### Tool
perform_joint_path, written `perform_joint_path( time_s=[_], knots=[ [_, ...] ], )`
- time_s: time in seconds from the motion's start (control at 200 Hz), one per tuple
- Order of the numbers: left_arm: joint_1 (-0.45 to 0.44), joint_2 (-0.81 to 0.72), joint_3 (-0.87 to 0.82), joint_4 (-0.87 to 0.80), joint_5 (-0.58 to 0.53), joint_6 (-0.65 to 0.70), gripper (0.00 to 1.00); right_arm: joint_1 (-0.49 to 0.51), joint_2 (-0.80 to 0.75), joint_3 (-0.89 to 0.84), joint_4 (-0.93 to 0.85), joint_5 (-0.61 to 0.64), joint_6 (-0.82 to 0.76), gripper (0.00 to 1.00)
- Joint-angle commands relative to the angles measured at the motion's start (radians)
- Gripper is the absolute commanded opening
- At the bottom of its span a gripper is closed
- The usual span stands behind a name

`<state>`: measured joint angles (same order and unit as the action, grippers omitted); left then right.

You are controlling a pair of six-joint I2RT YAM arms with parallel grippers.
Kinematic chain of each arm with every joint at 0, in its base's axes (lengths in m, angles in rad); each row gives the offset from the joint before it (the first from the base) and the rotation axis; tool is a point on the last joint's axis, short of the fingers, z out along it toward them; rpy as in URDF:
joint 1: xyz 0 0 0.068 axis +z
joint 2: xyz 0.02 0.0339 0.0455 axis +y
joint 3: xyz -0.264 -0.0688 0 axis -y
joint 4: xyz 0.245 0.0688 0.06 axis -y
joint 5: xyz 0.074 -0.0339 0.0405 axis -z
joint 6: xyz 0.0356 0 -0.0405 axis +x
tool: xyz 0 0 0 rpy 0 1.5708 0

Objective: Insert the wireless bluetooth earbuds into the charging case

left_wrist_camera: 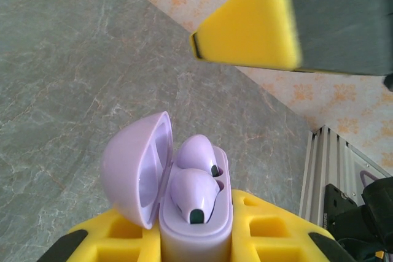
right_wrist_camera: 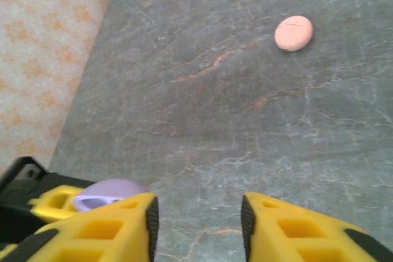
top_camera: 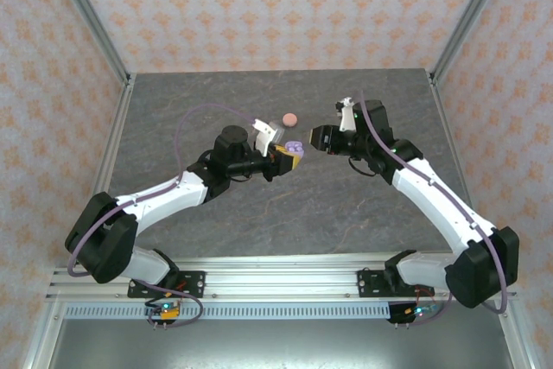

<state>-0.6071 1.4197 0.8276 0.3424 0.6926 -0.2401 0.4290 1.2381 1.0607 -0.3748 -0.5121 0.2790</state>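
Mid-table, my left gripper (top_camera: pixel 292 155) is clamped on the lavender charging case (left_wrist_camera: pixel 196 234). Its yellow fingers (left_wrist_camera: pixel 98 240) press the case body from either side. In the left wrist view the lid (left_wrist_camera: pixel 132 167) is swung open to the left.

Two lavender earbuds (left_wrist_camera: pixel 195 193) sit in the case's wells, one nearer the camera and one just behind it. Their rounded heads show above the rim. Both lie between the left gripper's fingers, inside the held case.

My right gripper (right_wrist_camera: pixel 198 219) hangs just beside the case, facing the left gripper in the overhead view. Its jaws stand apart, with only the grey stone-patterned table (right_wrist_camera: pixel 245 121) between them. One of its yellow fingertips (left_wrist_camera: pixel 252 29) shows above the open case in the left wrist view, apart from the earbuds. From the right wrist, the lavender case appears at lower left, beyond that gripper's own fingers.

A pink case (right_wrist_camera: pixel 293 33) lies closed on the table toward the far side, near both grippers and touching neither.
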Motion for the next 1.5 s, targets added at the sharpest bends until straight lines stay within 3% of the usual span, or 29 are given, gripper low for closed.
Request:
perform_joint_path(
  time_s=[0.0, 0.41, 0.991, 1.496],
  knots=[
    [-0.008, -0.021, 0.002, 0.058, 0.050, 0.037, 0.16, -0.017, 0.023, 0.016, -0.038, -0.007, -0.001, 0.33],
    [-0.022, -0.037, 0.018, 0.069, 0.158, 0.068, 0.16, -0.039, 0.093, 0.021, -0.039, -0.196, -0.026, 0.17],
    [-0.023, -0.008, 0.041, 0.036, 0.171, 0.064, 0.16, -0.039, 0.079, 0.009, 0.015, -0.417, -0.055, 0.16],
    [-0.024, 0.052, 0.054, -0.014, 0.144, 0.025, 0.16, -0.039, -0.041, -0.048, 0.064, -0.340, -0.064, 0.16]
  ],
)
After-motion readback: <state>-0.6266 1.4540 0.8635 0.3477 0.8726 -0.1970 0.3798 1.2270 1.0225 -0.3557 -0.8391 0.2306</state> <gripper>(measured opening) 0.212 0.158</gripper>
